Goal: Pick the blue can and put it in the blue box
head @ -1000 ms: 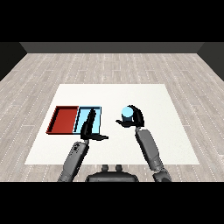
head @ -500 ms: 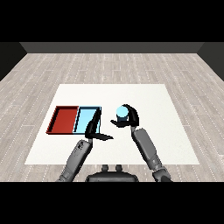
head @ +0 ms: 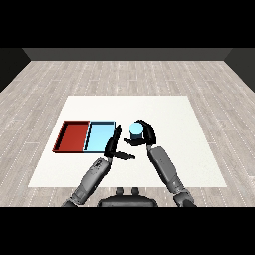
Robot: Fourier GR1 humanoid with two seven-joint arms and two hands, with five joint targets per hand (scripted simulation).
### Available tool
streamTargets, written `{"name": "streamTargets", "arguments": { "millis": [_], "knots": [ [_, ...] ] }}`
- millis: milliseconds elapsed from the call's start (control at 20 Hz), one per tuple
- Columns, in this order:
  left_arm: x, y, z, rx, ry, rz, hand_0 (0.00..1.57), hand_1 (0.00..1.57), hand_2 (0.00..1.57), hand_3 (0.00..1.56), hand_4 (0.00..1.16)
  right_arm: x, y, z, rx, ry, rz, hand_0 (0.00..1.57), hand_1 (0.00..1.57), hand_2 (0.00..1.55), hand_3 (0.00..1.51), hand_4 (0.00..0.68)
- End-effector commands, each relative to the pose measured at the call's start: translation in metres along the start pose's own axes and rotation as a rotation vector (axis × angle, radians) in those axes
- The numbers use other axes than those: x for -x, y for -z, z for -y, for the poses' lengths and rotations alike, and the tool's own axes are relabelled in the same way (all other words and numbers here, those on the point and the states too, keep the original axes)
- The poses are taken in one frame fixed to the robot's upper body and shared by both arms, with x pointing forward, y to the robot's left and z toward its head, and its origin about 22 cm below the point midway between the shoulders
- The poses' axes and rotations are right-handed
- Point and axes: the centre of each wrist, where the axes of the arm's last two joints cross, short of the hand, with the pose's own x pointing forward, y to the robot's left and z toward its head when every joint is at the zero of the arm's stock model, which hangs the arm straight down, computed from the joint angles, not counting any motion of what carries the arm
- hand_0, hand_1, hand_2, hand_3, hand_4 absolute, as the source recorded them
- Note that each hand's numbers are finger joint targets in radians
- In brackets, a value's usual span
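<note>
On the white table (head: 189,149) two shallow trays lie side by side, touching along one edge: one red tray (head: 72,137) at the left and one light blue tray (head: 99,136) at its right. Both show only their own coloured floors inside the dark rims; nothing lies in either.

One blue can (head: 135,130) is in view, and it is not in a tray. It stands upright just to the right of the light blue tray, close to that tray's right rim, with its pale round top facing up. The right hand (head: 146,134) has hold of it, its black fingers curled over and round the can's far and right sides and the thumb reaching in below. Whether the can rests on the table or is lifted a little off it is hard to tell from this angle.

The left hand (head: 113,148) holds nothing. Its fingers are straight and point up along the right rim of the light blue tray, with the thumb stuck out to the right over the table.
</note>
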Motion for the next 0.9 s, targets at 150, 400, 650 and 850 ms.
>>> {"name": "streamTargets", "arguments": {
  "millis": [150, 400, 650, 850],
  "knots": [
    [0.025, 0.012, -0.003, 0.004, -0.018, -0.028, 0.0, 0.0, 0.0, 0.0, 0.0, 0.011, 0.006, -0.008, -0.003, 0.02, 0.009, 1.44, 1.44, 1.46, 1.36, 0.553],
    [-0.004, 0.021, 0.005, 0.018, -0.03, -0.056, 0.0, 0.0, 0.0, 0.0, 0.0, 0.001, 0.002, -0.014, -0.034, 0.028, 0.009, 1.43, 1.43, 1.46, 1.38, 0.55],
    [0.033, 0.021, 0.011, 0.024, -0.02, -0.057, 0.0, 0.0, 0.0, 0.0, 0.0, 0.009, -0.004, -0.031, -0.051, 0.017, 0.028, 1.43, 1.43, 1.46, 1.38, 0.559],
    [0.016, 0.03, 0.026, 0.007, -0.005, -0.079, 0.0, 0.0, 0.0, 0.0, 0.0, -0.007, -0.007, -0.036, -0.035, 0.042, 0.015, 1.43, 1.43, 1.46, 1.38, 0.558]
  ]
}}
